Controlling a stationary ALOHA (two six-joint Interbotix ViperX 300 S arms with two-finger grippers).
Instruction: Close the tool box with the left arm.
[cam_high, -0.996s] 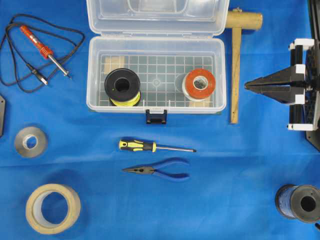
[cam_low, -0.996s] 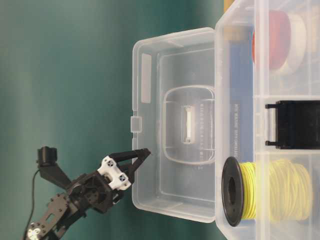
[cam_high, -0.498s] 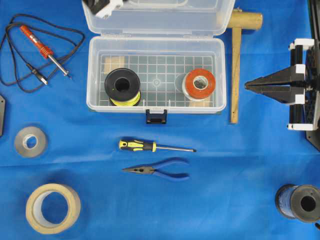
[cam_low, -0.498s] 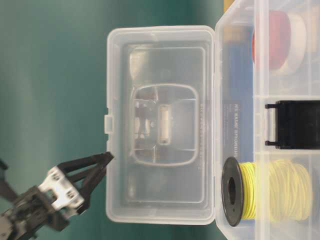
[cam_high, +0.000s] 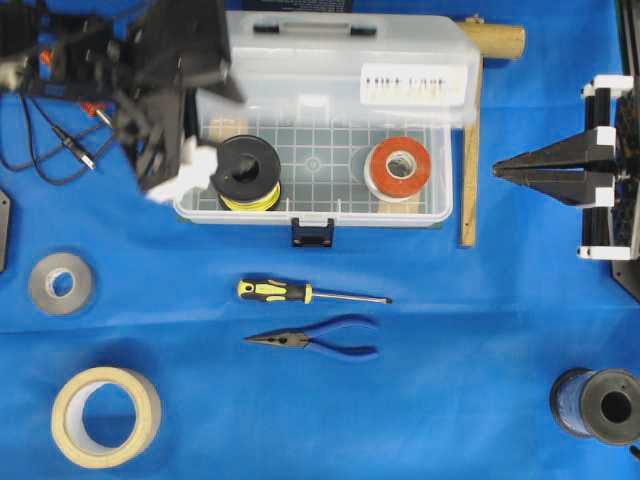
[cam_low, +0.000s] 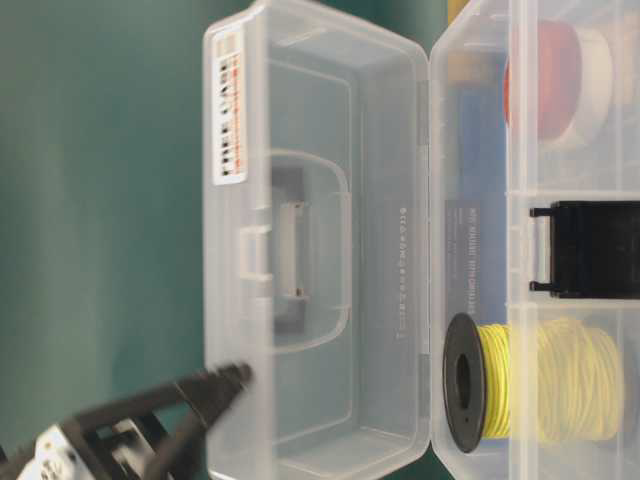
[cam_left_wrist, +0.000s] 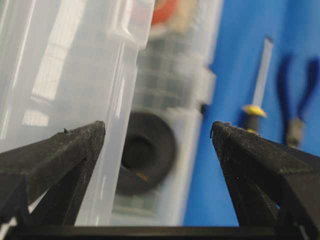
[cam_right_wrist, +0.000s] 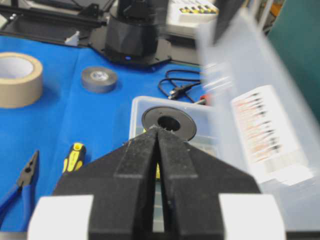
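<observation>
The clear tool box stands at the back middle, holding a black spool of yellow wire and an orange-topped roll. Its lid leans forward over the base, label and handle up; the dark latch hangs free. The blurred left arm is at the box's left end. My left gripper is open wide, one fingertip against the lid's back, and holds nothing. From table level the left gripper meets the lid near its free edge. My right gripper rests shut, right of the box.
A screwdriver and blue pliers lie in front of the box. A wooden mallet is along its right side. A soldering iron, grey tape, masking tape and a blue spool lie around.
The lid has swung from upright to leaning forward over the base. My left gripper has followed it forward and slightly up behind it, still open. The right arm has not moved.
</observation>
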